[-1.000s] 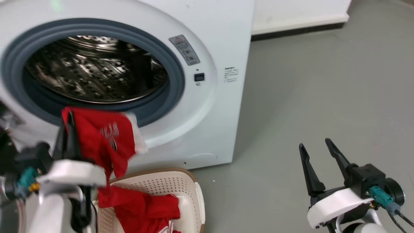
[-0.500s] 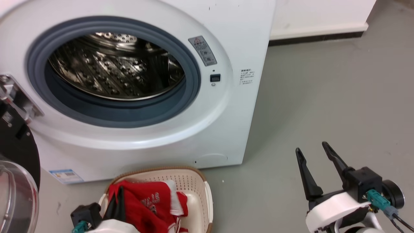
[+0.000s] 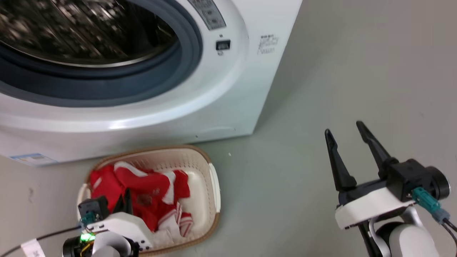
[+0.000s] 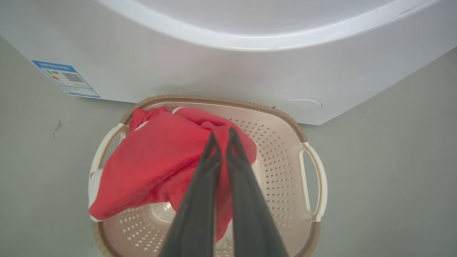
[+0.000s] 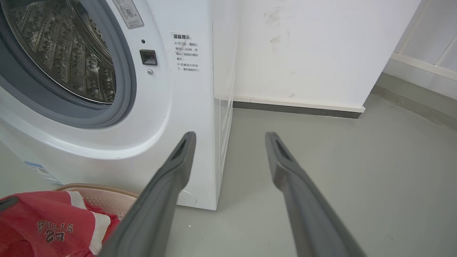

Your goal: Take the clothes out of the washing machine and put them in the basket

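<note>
Crosswise before the washing machine (image 4: 228,71) lies the basket (image 4: 285,117), left tool (image 4: 223,134) clamped on the clothes (image 4: 153,160), right tool (image 5: 231,135) spread.

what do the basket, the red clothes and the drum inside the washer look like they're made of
The basket looks like moulded plastic, cream, smooth with a slight sheen, punched holes in its walls; the brown rim is woven-look, probably plastic. The clothes: soft red fabric, matte, folding and draping; the weave cannot be told. The drum: bright metal, likely stainless steel, shiny and perforated.
</note>
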Available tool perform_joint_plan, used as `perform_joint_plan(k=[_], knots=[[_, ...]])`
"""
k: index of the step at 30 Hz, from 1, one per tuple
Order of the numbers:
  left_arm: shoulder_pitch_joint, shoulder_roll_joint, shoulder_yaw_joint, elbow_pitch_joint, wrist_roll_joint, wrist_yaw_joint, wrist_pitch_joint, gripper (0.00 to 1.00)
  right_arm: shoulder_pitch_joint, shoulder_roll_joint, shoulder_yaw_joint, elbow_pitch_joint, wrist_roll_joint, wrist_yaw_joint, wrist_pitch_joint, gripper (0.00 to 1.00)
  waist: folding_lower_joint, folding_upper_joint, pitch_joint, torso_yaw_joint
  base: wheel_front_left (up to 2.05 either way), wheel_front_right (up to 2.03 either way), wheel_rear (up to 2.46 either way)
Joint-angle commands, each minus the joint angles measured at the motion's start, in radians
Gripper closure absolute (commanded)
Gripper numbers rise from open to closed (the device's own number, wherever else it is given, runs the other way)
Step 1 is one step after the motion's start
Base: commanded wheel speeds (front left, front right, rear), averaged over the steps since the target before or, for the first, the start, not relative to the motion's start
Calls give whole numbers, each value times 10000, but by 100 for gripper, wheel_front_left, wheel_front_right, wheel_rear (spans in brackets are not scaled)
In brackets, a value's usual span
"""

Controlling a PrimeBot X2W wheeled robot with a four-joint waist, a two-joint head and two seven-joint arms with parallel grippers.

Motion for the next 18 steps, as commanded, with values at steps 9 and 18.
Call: perform_joint_plan(k=[9, 18], knots=[[-1613, 154, 208, 2946, -96, -112, -73, 100, -841, 4, 141, 65, 164, -7, -372, 0, -1, 0, 1988, -701, 0, 0, 0], [-2881, 77, 191, 5087, -281, -352, -36, 100, -1258, 6, 101, 127, 282, -7, -669, 0, -1, 0, 2841, -743, 0, 0, 0]])
